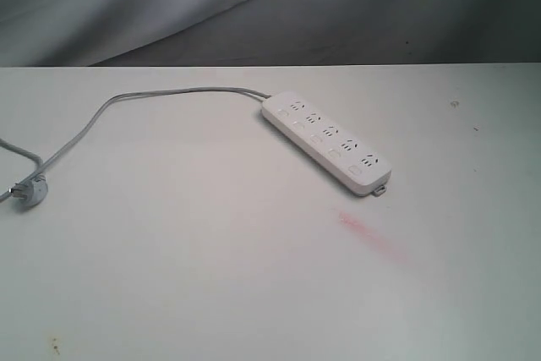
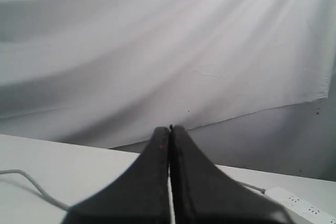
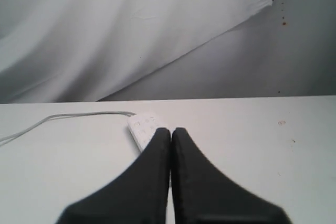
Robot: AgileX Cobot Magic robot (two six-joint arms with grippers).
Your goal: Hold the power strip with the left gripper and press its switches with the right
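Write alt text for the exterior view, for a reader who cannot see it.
A long white flat plastic power strip with five socket groups lies diagonally on a plain white table. Its grey cord curves away to a grey plug at the view's far left. A faint pink smear marks the table near the strip's small end tab.

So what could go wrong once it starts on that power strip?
Nothing holds the strip yet: it lies loose, so a press by the right tool might slide it unless the left tool pins it first. Its switches are small and close-set, so the tip could hit two.
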